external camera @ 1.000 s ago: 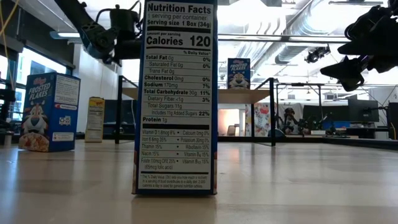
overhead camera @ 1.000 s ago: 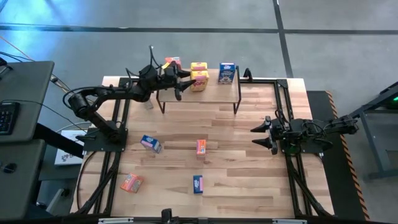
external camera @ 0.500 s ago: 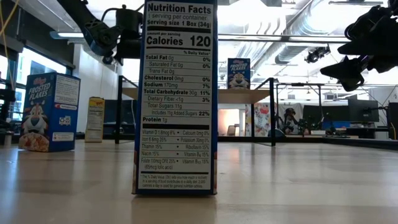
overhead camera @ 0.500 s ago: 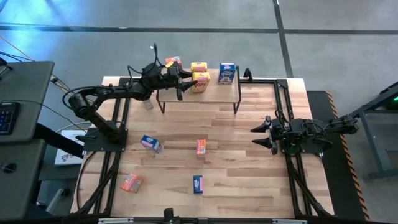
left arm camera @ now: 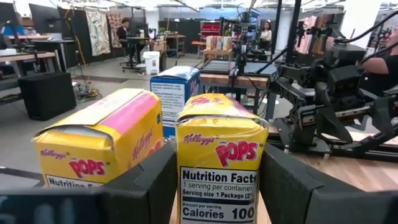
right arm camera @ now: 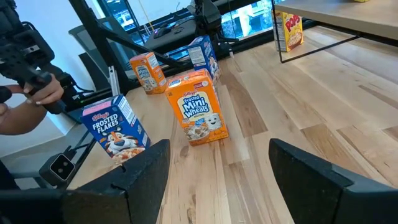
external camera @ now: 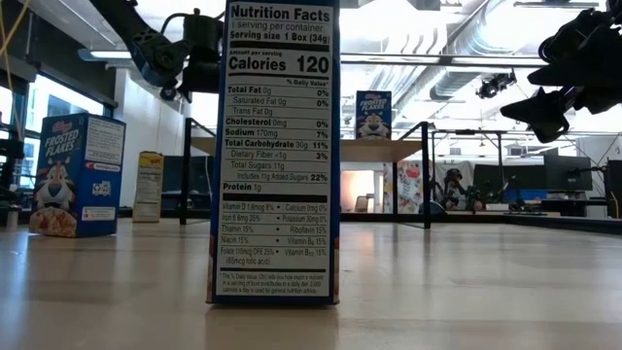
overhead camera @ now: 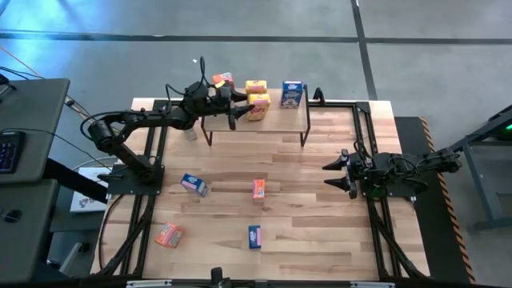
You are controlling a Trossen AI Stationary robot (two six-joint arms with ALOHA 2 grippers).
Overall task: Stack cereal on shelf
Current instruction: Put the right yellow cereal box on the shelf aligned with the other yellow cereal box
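High view gives us the biggest shapes first: the pale plank table [overhead camera: 320,208], and at its far edge the shelf [overhead camera: 280,118], a flat light wooden top on thin black metal legs. From the left, the dark jointed left arm reaches over to the shelf; the right arm waits low over the table's right side.

Four small cardboard boxes stand on the shelf: an orange-red box [overhead camera: 223,80], two yellow ones, and a blue box [overhead camera: 292,94]. The nearer yellow box [overhead camera: 258,102] sits right at the mouth of the left gripper [overhead camera: 240,106]. We cannot tell whether that gripper grips it or stands just clear.

The left wrist view shows us the box faces: glossy yellow card with red Pops lettering, the framed box turned to show its nutrition panel, the second yellow box [left arm camera: 99,146] just beside it, slightly tilted.

Five more boxes lie scattered on the table, two blue, two orange-red and one yellow, all well apart from the right gripper [overhead camera: 339,174], which is spread wide and empty.

Low view adds one blue box's nutrition panel [external camera: 275,146], standing upright close to the lens.
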